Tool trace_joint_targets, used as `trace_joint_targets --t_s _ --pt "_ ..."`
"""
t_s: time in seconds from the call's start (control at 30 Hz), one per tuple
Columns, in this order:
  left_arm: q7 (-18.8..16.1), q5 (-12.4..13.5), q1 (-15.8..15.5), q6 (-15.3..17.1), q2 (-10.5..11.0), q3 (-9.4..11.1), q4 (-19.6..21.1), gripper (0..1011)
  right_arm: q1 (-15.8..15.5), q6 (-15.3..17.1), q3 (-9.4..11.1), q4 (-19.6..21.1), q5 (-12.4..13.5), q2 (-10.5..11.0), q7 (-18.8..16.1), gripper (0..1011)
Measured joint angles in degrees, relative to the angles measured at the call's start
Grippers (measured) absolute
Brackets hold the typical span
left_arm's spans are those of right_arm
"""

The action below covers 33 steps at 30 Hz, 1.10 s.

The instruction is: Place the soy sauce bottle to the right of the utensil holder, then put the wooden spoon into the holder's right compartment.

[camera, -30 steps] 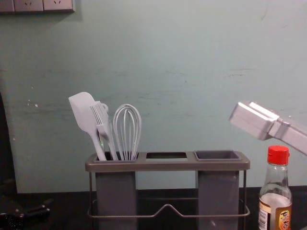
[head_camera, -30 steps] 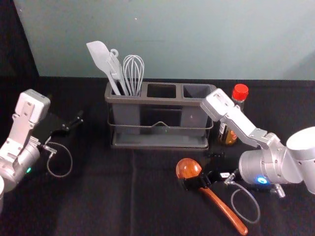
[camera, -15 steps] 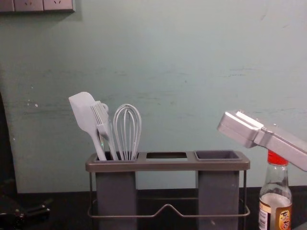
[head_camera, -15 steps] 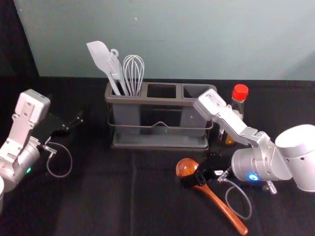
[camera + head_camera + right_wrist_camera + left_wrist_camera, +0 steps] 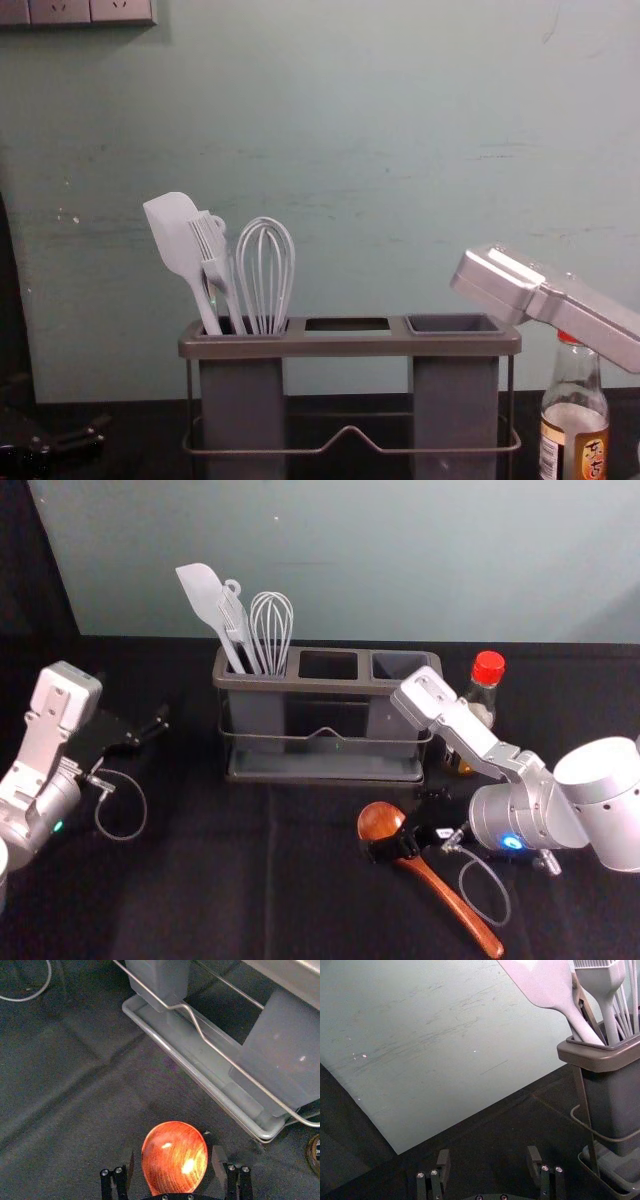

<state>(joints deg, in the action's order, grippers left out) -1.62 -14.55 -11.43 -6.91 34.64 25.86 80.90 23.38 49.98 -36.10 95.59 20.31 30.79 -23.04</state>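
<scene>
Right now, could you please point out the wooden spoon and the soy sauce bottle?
Wooden spoon point(image 5: 379, 821): head view, on its round bowl.
Soy sauce bottle point(image 5: 586, 452): chest view, on its front label.

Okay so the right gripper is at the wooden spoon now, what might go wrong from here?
The right gripper has its open fingers on either side of the spoon near its rounded bowl, so it may slip or twist as they close. The arm reaches in front of the bottle, so lifting might knock it. The bowl points toward the holder, so turning the spoon handle-down could be awkward.
</scene>
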Motion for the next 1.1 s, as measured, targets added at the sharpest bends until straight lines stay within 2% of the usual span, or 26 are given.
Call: trace_joint_targets --t_s 0.87,1.1 --pt "0.0 0.0 0.0 0.0 0.0 0.0 0.0 1005 -0.6 -0.7 0.0 -2.2 -5.2 -2.6 0.3 1000" --pt "0.0 0.0 0.0 0.0 0.0 0.0 0.0 1005 -0.6 -0.8 0.0 -2.3 -5.5 -2.8 0.4 1000"
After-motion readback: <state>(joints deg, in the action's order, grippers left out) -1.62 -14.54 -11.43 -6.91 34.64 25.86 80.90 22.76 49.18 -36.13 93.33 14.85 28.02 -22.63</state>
